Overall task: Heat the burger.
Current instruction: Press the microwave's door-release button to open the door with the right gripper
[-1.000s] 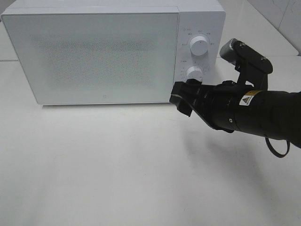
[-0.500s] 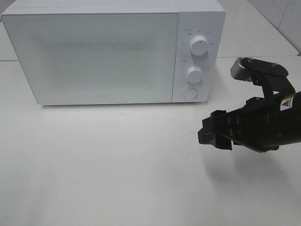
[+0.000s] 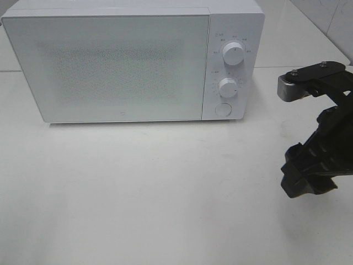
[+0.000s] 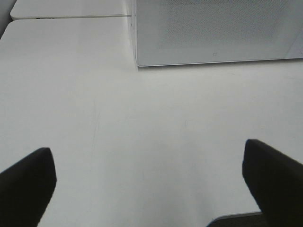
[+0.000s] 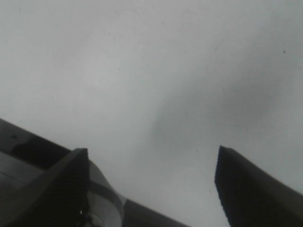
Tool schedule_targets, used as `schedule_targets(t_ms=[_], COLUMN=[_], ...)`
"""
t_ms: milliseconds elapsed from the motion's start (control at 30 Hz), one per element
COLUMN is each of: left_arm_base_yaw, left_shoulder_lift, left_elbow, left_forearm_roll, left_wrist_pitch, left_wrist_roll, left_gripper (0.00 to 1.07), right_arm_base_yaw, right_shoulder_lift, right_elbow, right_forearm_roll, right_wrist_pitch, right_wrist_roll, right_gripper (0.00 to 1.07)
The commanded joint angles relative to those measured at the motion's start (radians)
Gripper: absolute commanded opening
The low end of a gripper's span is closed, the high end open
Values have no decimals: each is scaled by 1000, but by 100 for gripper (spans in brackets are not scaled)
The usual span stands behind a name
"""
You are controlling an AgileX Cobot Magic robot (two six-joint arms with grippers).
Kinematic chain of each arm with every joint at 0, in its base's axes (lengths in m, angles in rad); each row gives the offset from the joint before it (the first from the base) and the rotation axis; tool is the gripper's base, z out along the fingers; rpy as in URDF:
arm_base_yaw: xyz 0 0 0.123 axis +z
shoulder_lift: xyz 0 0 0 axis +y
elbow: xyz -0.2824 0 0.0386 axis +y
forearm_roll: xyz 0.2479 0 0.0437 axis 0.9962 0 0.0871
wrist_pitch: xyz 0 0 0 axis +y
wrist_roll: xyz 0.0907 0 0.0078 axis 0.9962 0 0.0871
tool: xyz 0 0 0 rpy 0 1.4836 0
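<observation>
The burger is out of view in every frame. The white microwave (image 3: 110, 66) stands at the back of the table with its door shut; its front also shows in the left wrist view (image 4: 213, 28). My right gripper (image 3: 300, 179) hangs over the table at the right edge, well clear of the microwave. In the right wrist view it (image 5: 151, 184) is open and empty above bare table. My left gripper (image 4: 149, 184) does not show in the exterior high view. In its wrist view it is open and empty, low over the table in front of the microwave.
The microwave's panel has two round knobs (image 3: 234, 54) (image 3: 228, 87) and a round button (image 3: 222, 109) below them. The white table (image 3: 138, 187) spreads in front of it. A seam between table tops (image 4: 71, 16) runs to the left of the microwave.
My right gripper has pulled back from the microwave's lower knob and button, moving right and toward the table's front edge. The microwave door has stayed shut.
</observation>
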Motion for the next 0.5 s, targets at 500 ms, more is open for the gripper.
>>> schedule_targets(t_ms=[500], left_arm_base_yaw=[5], left_shoulder_lift=[-19], left_elbow=[0], left_forearm_roll=[-7], left_wrist_pitch=[-14], left_wrist_roll=[-5], left_gripper=[101], right_arm_base_yaw=[-6], right_shoulder_lift=[-328], right_elbow=[-6], right_forearm_roll=[-59], right_wrist_pitch=[293], right_wrist_roll=[-73], right_gripper=[72])
